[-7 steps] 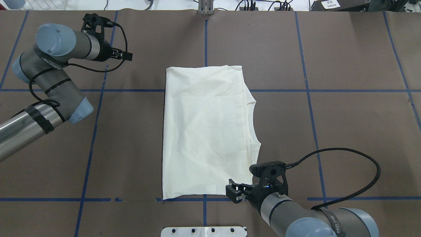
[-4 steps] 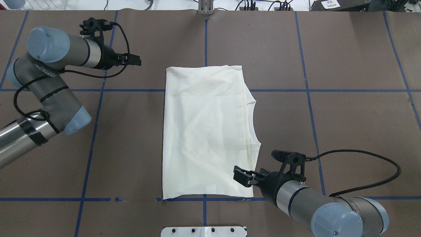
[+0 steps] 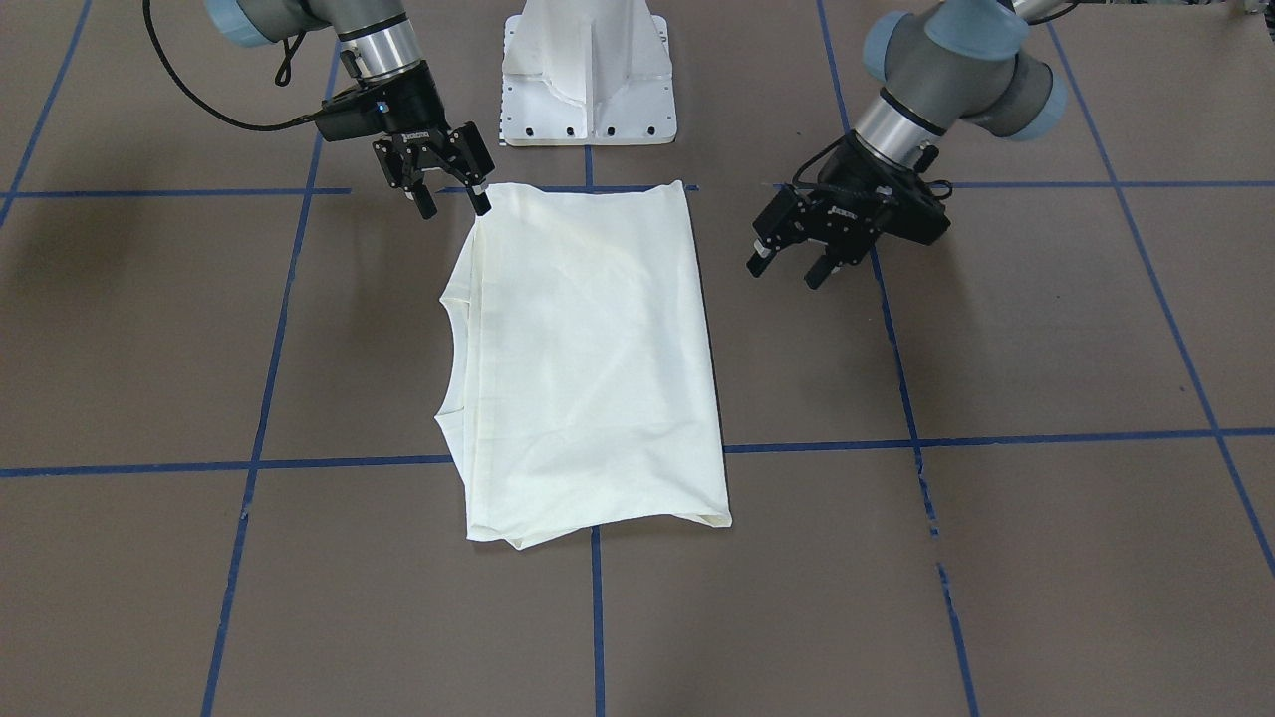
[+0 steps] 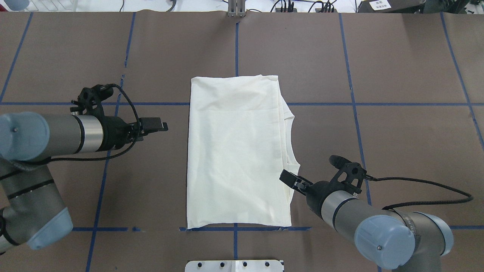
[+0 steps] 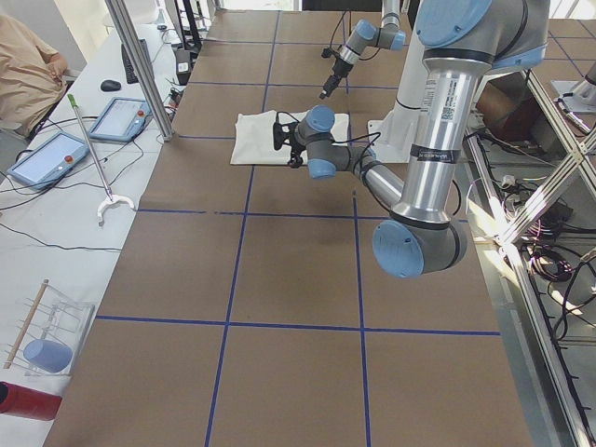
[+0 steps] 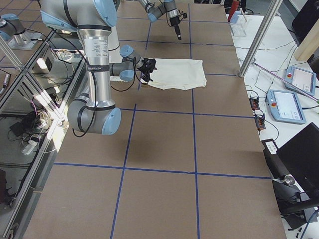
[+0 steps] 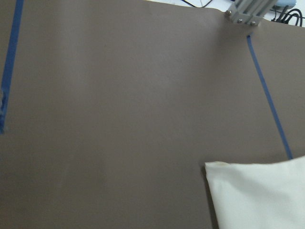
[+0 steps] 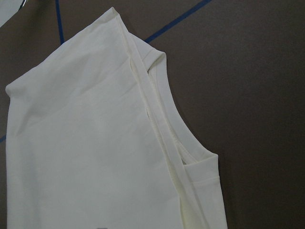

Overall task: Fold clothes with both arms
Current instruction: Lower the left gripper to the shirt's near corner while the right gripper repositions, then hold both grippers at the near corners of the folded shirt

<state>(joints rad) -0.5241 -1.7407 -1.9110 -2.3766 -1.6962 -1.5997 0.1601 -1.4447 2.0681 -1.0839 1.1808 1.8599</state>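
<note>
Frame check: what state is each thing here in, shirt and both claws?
shirt: folded into a rectangle, lying flat, plain side up.
left claw: open, empty, off to the side of the shirt.
right claw: open, empty, at the shirt's collar-side edge.

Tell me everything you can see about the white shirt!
The T-shirt is cream-white, soft-looking cloth with faint creases. It is folded into a rectangle, plain side up, so no picture shows. Its curved neckline peeks out along the edge on the robot's right. It lies flat on the brown table, across blue tape lines. The right claw, open, is at one corner; whether it touches is unclear. The left claw is apart from it.
</note>
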